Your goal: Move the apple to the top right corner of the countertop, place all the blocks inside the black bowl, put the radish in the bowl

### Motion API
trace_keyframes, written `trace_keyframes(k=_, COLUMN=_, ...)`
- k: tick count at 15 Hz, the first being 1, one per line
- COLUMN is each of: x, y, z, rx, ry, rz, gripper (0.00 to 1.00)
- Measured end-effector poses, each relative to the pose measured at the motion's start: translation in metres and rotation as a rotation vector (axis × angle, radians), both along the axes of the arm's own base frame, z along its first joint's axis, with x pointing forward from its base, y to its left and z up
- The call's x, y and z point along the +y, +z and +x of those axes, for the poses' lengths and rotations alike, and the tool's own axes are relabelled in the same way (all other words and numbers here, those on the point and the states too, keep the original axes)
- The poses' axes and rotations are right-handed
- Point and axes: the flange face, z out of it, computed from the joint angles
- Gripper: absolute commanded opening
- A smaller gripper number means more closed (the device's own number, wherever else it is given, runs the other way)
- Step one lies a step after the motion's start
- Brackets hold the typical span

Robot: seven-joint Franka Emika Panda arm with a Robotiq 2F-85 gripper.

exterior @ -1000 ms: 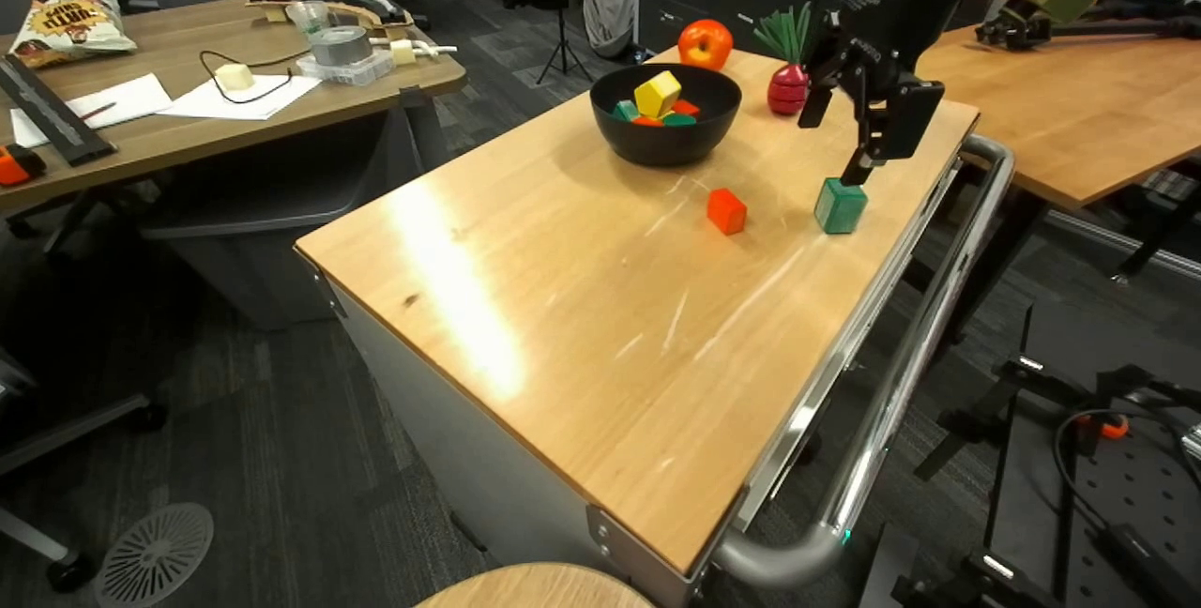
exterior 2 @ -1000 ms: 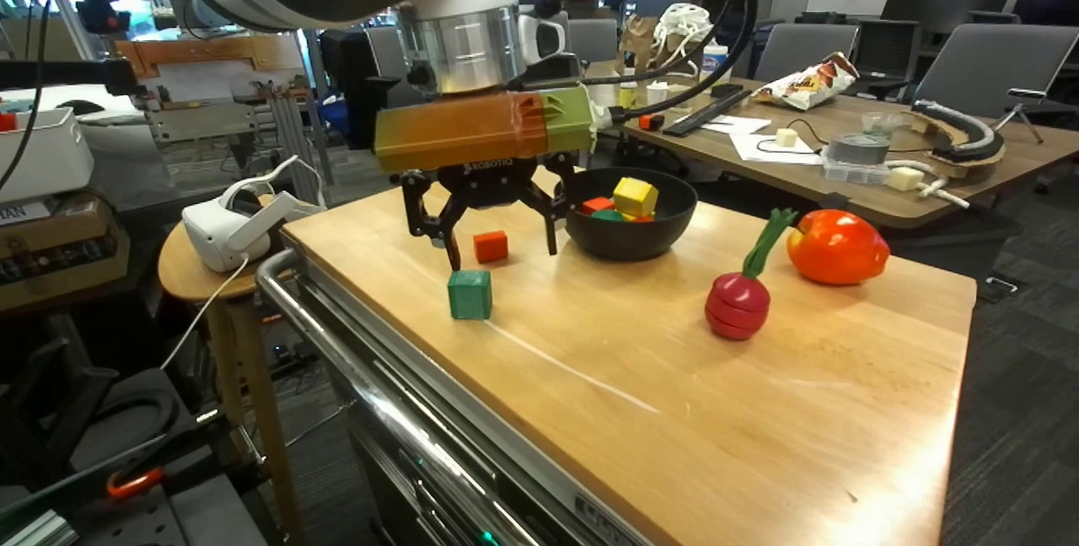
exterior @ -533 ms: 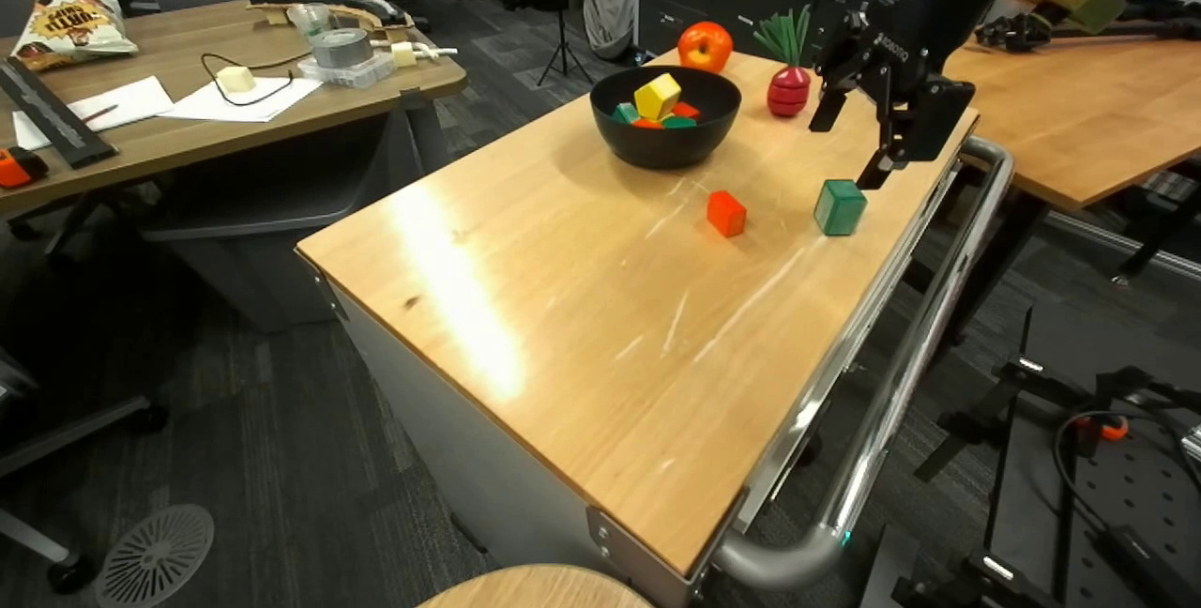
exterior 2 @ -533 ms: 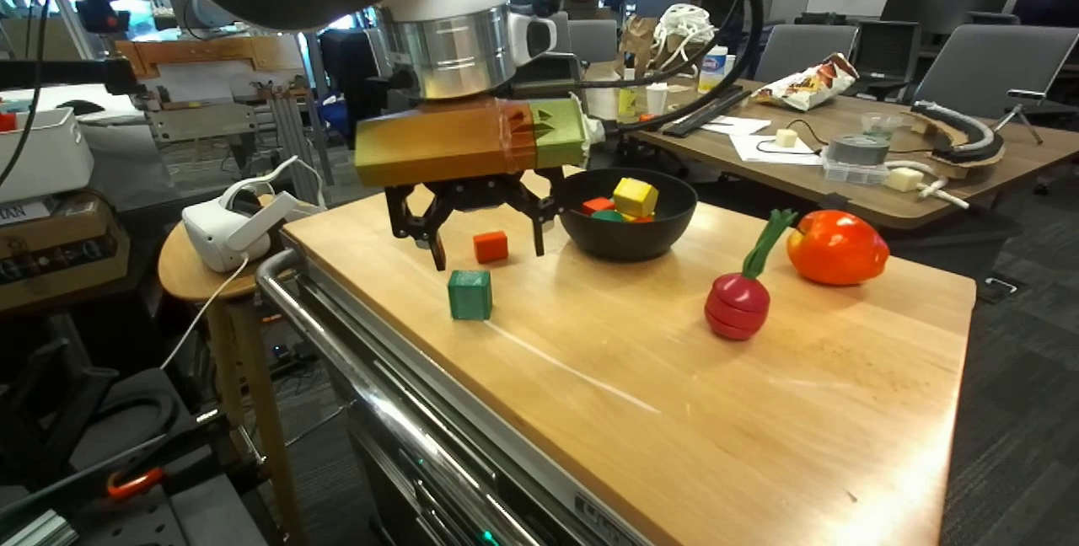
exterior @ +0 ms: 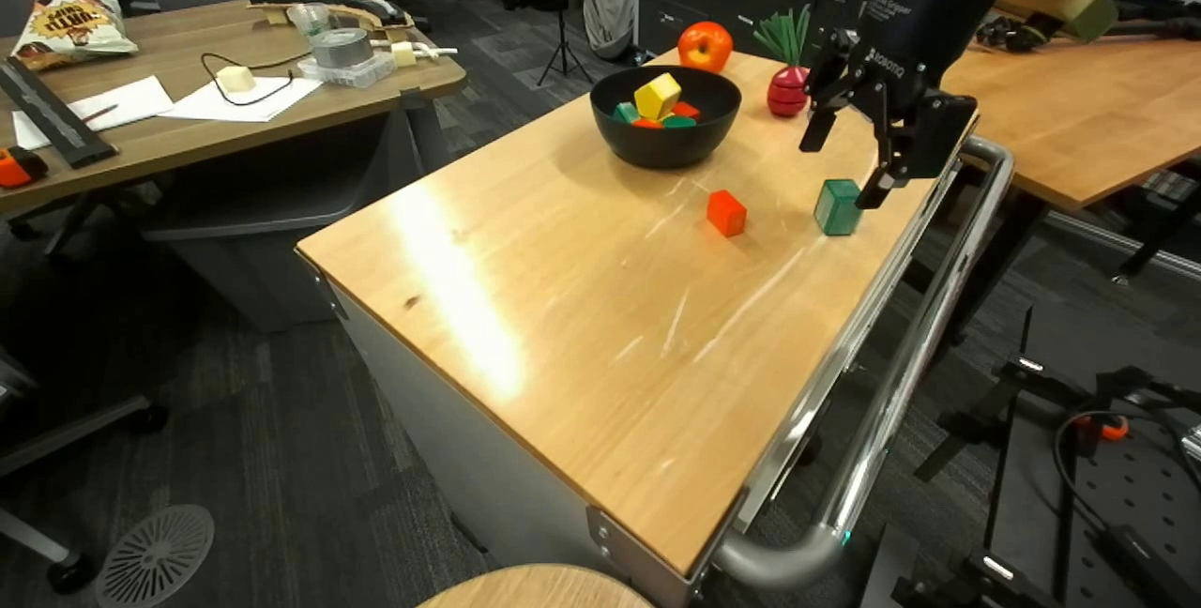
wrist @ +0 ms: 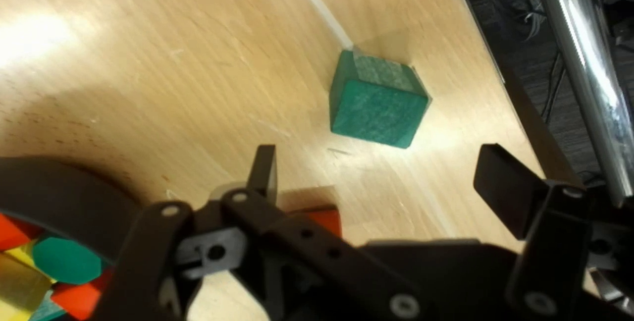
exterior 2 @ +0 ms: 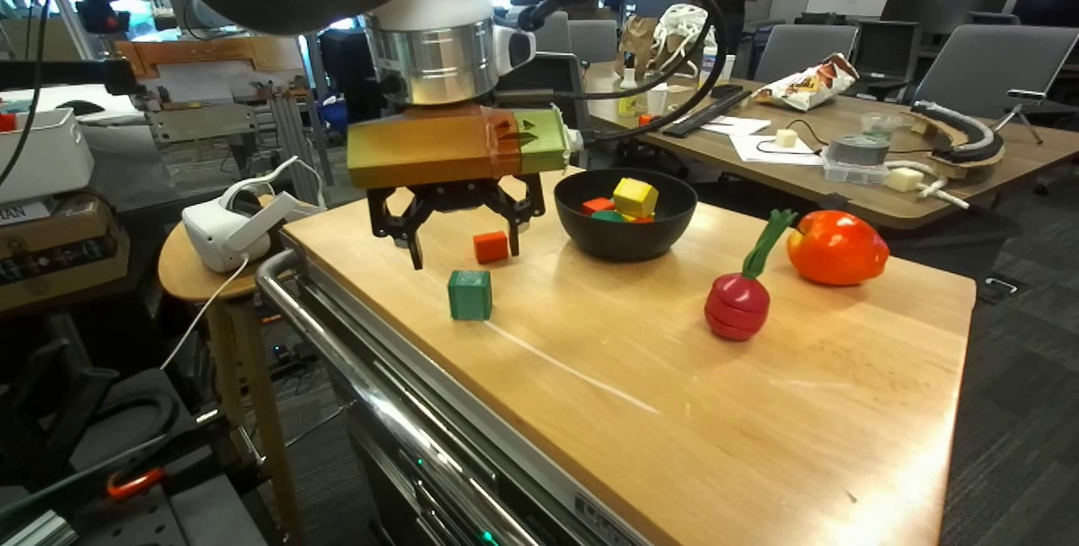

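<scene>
A scratched, pale wooden countertop (exterior: 563, 270), flanked by one tubular metal rail (wrist: 587, 68), stands amid dark carpet (exterior: 281, 458) and wooden desks (exterior: 427, 81) as a black gripper (exterior 2: 466, 258) hangs above, jaws spread wide. One green cube (wrist: 379, 113) and one red block (exterior: 726, 213) rest on the surface; at least five more blocks (exterior: 658, 95) lie in one round, matte black bowl (exterior: 657, 146). Near it on the wood sit one glossy apple (exterior 2: 838, 249) and one round, leafy radish (exterior 2: 738, 310)

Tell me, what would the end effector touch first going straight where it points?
Most likely the countertop: the end effector points down, and in the wrist view the green block seems just outside its open jaws. Depth is unclear, though, so it might meet the block first.
</scene>
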Motion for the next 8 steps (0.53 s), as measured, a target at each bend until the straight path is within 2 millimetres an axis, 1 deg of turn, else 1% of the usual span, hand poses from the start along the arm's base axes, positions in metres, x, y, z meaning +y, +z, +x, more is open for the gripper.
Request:
trace_keyframes(k=2, x=0.004, y=-0.005, z=-0.002, rx=0.04, ry=0.01, rz=-0.008, gripper=1.0)
trace_keyframes(k=3, x=0.005, y=-0.008, z=-0.003, rx=0.06, ry=0.016, rz=-0.01, gripper=0.75)
trace_keyframes(k=4, x=0.007, y=-0.011, z=-0.004, rx=0.076, ry=0.021, rz=-0.01, gripper=0.74)
trace_keyframes(k=6, x=0.009, y=-0.017, z=-0.003, rx=0.103, ry=0.023, rz=-0.011, gripper=0.58)
trace_keyframes(k=7, x=0.009, y=-0.02, z=-0.003, rx=0.118, ry=0.017, rz=-0.016, gripper=0.49)
trace_keyframes(k=8, x=0.009, y=-0.023, z=-0.002, rx=0.129, ry=0.008, rz=-0.023, gripper=0.42)
